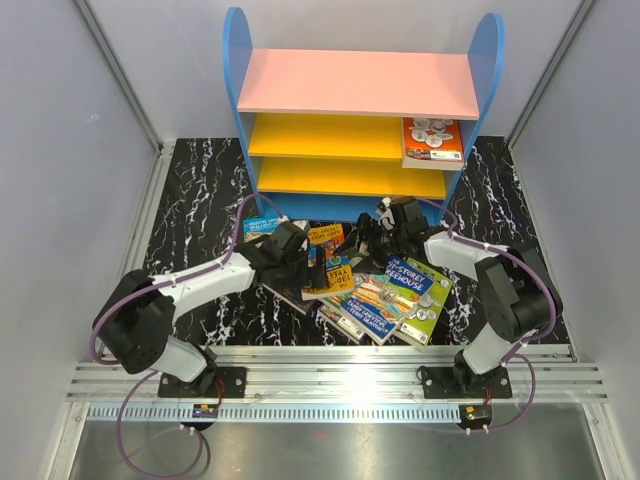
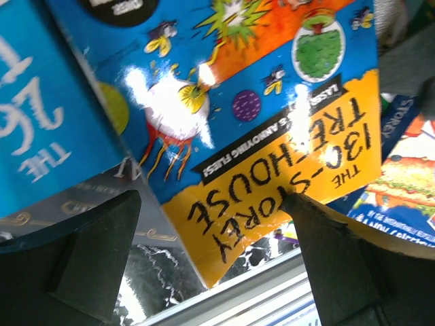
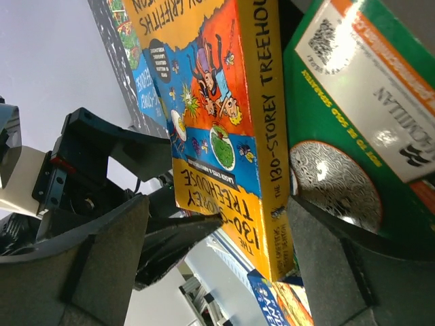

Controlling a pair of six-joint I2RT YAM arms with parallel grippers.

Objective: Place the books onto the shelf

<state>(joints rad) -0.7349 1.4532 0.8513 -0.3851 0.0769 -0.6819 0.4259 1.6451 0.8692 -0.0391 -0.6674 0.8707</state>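
Note:
The shelf (image 1: 355, 85) stands at the back, with one orange book (image 1: 432, 140) lying flat on its middle board at the right. Several more books (image 1: 385, 295) lie in a heap on the mat in front of it. The yellow and blue "130-Storey Treehouse" book (image 3: 217, 122) lies cover up. My right gripper (image 3: 219, 200) is open and straddles its spine. A green book (image 3: 367, 102) lies behind the right finger. My left gripper (image 2: 212, 197) is open, and one of its fingertips (image 2: 292, 200) touches the same book's cover (image 2: 272, 136).
A blue "26" book (image 2: 34, 136) and a dark book (image 2: 88, 193) lie under the left gripper. A black marbled mat (image 1: 200, 180) covers the floor. Grey walls close both sides, and an aluminium rail (image 1: 320, 370) runs along the near edge.

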